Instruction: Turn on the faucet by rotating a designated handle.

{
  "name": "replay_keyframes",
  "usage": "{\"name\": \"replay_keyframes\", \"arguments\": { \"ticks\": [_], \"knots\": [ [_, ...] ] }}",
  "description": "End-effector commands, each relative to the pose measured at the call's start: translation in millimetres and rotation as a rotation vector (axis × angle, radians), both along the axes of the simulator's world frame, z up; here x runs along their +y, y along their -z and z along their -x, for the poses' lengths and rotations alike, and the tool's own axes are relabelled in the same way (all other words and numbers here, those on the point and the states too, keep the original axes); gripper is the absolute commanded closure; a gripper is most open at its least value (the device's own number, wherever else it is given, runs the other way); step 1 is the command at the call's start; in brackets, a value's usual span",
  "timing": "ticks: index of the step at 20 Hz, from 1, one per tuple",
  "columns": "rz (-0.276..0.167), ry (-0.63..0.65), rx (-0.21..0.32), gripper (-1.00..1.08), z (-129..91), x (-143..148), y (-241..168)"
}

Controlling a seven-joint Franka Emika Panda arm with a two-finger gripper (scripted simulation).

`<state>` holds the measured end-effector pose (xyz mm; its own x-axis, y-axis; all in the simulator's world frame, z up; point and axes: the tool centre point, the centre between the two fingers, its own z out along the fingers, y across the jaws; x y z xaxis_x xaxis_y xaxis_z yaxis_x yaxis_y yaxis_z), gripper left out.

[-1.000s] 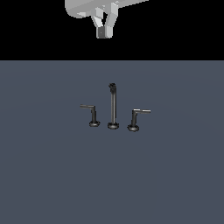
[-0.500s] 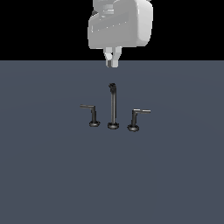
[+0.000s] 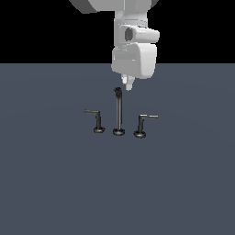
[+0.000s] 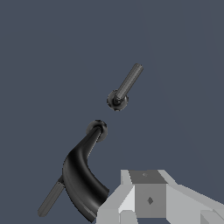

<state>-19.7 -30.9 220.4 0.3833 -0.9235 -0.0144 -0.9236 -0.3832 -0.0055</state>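
The faucet [image 3: 118, 112] is a dark three-piece set on the grey floor, with a tall thin spout in the middle. The handle [image 3: 140, 125] stands on the exterior view's right of the spout, its pale-tipped lever pointing right. The twin handle [image 3: 97, 121] stands on the left, with its lever pointing left. My gripper [image 3: 129, 85] hangs just above and slightly right of the spout's knobbed top, touching nothing. Its fingers look shut and hold nothing. In the wrist view the spout [image 4: 81, 173] curves up close to my fingers [image 4: 148, 197]. One L-handle [image 4: 118, 99] shows whole; I cannot tell which.
A second lever bar [image 4: 50, 200] sticks out from behind the spout in the wrist view. The flat grey floor [image 3: 183, 183] spreads all around the faucet, with nothing else standing on it. My white wrist body [image 3: 134, 57] hangs over the spout.
My gripper has come down from the top of the picture and shifted towards the exterior view's right, ending just above the spout's top. The faucet parts have not moved.
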Motion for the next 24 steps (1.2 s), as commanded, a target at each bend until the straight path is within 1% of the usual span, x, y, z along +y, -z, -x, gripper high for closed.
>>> {"name": "replay_keyframes", "arguments": {
  "ticks": [1, 7, 12, 18, 24],
  "knots": [
    [0.003, 0.071, 0.0, 1.08, -12.3, -10.8, 16.5],
    [0.01, 0.248, 0.002, 1.08, -39.6, -42.6, 57.2],
    [0.014, 0.377, 0.003, 1.08, -55.6, -68.8, 86.1],
    [0.016, 0.491, 0.003, 1.08, -66.8, -93.6, 110.7],
    [0.017, 0.547, 0.004, 1.08, -71.3, -106.3, 122.4]
  ]
}}
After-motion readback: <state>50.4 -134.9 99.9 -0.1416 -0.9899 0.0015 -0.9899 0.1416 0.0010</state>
